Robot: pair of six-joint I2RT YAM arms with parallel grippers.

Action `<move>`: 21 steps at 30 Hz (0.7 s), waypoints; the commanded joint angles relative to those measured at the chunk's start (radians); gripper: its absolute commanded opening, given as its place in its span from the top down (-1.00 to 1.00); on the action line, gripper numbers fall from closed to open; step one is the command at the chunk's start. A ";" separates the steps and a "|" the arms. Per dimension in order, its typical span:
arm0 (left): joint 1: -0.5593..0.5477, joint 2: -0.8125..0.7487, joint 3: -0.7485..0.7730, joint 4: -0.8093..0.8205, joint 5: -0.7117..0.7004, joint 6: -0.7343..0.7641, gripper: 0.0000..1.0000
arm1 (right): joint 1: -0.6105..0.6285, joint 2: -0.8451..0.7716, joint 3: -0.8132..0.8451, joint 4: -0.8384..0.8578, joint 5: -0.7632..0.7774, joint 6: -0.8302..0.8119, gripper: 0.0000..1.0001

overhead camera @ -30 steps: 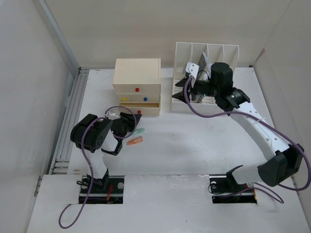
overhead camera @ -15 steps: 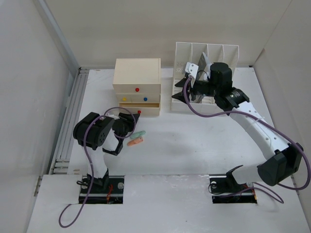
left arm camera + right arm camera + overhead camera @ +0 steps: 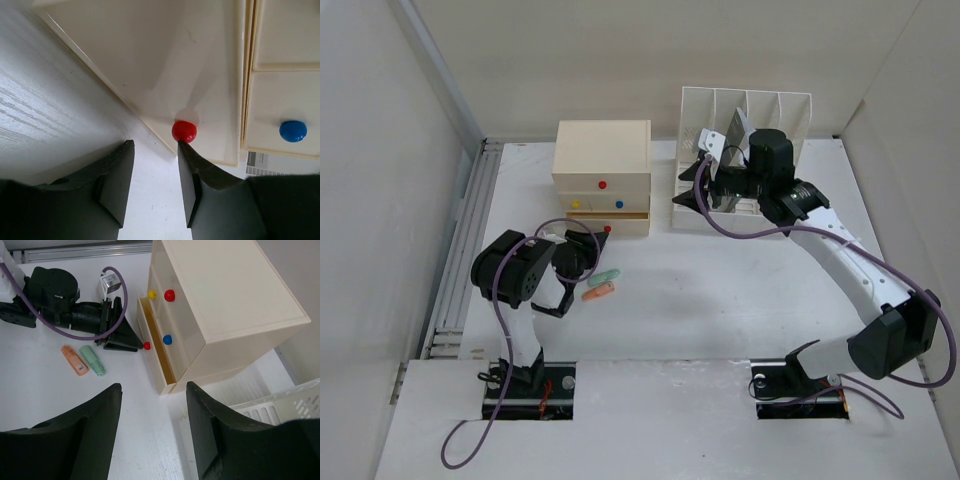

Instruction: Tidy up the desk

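Note:
The desk [image 3: 740, 300] is a white tabletop. A cream four-drawer box [image 3: 602, 165] stands at the back, its bottom drawer [image 3: 156, 352] pulled slightly out. My left gripper [image 3: 588, 243] is open and empty, low on the desk. In the left wrist view [image 3: 155, 150] one fingertip [image 3: 186, 150] touches the drawer's red knob [image 3: 184, 131], which lies outside the gap. A green highlighter [image 3: 607, 273] and an orange highlighter [image 3: 598, 291] lie beside the left arm. My right gripper [image 3: 695, 188] is open and empty, held above the desk in front of the file rack [image 3: 760, 115].
A ribbed metal rail [image 3: 460, 260] runs along the desk's left edge, with white panels around. The box has further red, yellow [image 3: 151, 294] and blue [image 3: 167, 339] knobs. The right wrist view shows both highlighters [image 3: 93, 360] and the left gripper [image 3: 117, 335] by the drawer.
My left gripper has shifted slightly right toward the bottom drawer's red knob. My right gripper has drifted a little left and back. Both stay open.

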 commanded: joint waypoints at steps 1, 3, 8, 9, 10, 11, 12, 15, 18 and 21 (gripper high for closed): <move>0.001 -0.014 -0.011 0.647 -0.007 0.012 0.23 | -0.009 -0.006 0.002 0.014 -0.031 -0.009 -0.19; 0.001 -0.036 -0.025 0.647 -0.007 0.012 0.23 | -0.009 -0.006 0.002 0.014 -0.031 -0.009 -0.19; 0.001 -0.076 -0.068 0.647 0.015 0.002 0.28 | -0.009 0.003 0.012 0.004 -0.041 -0.009 -0.19; 0.001 -0.076 -0.080 0.647 0.015 0.002 0.30 | -0.009 0.003 0.012 0.004 -0.041 -0.009 -0.19; 0.001 -0.092 -0.092 0.647 0.015 0.002 0.30 | -0.009 0.003 0.012 0.004 -0.041 -0.009 -0.19; 0.001 -0.104 -0.092 0.647 0.015 0.002 0.30 | -0.009 0.003 0.012 0.004 -0.041 -0.009 -0.19; 0.001 -0.104 -0.092 0.647 0.015 0.011 0.30 | -0.009 0.003 0.012 0.004 -0.041 -0.009 -0.19; 0.001 -0.104 -0.081 0.647 0.015 0.012 0.30 | -0.009 0.003 0.012 0.004 -0.041 -0.009 -0.19; 0.001 -0.081 -0.048 0.647 0.026 0.012 0.30 | -0.009 0.003 0.012 0.004 -0.041 -0.009 -0.19; 0.001 -0.072 -0.014 0.647 0.026 0.012 0.30 | -0.009 0.003 0.012 0.004 -0.041 -0.009 -0.17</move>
